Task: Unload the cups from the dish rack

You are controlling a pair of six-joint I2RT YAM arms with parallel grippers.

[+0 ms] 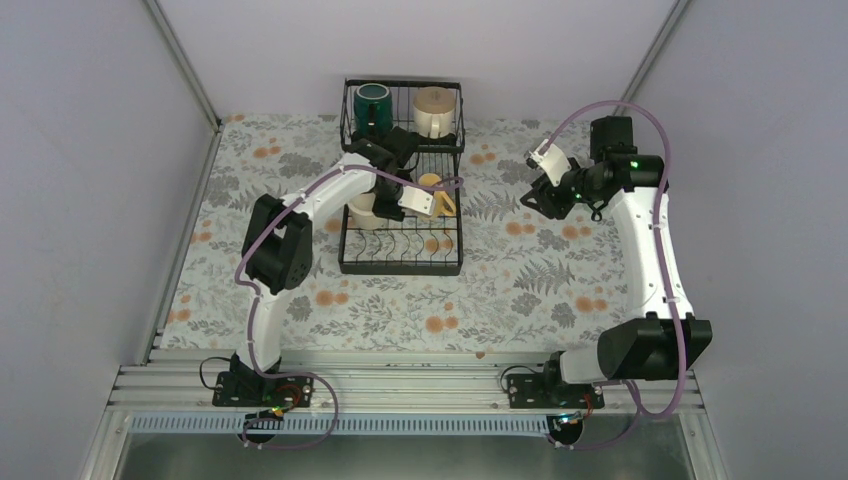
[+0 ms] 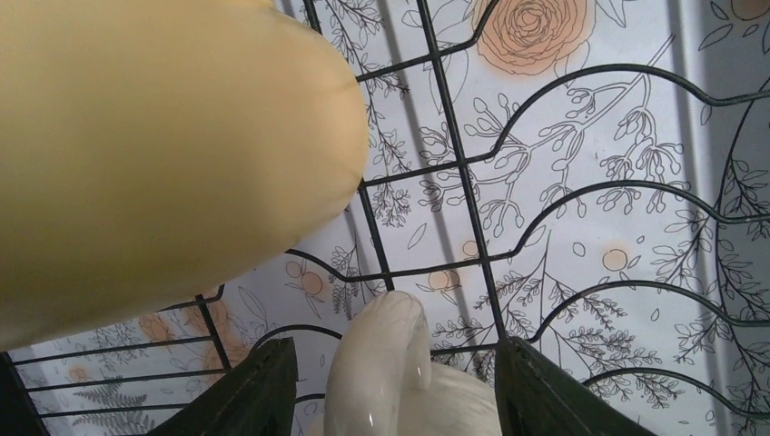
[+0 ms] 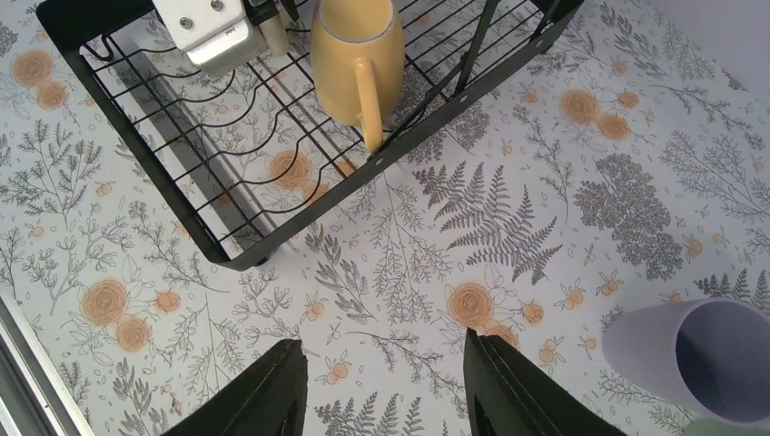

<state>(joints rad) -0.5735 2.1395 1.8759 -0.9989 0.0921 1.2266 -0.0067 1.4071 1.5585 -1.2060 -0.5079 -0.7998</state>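
My left fingers (image 2: pixel 259 386) are wide, straddling the cream cup (image 2: pixel 381 363) by its handle in the dish rack (image 3: pixel 184 204) tray. I'd centre, go deeper, then close gently, clear of the yellow cup (image 2: pixel 154 154). Right fingers (image 3: pixel 508 381) wide, empty.

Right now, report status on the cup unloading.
Left pincer open, astride handle of cream mug in dish rack. Right pincer open, empty, above table. Yellow mug close alongside left pincer, might get bumped.
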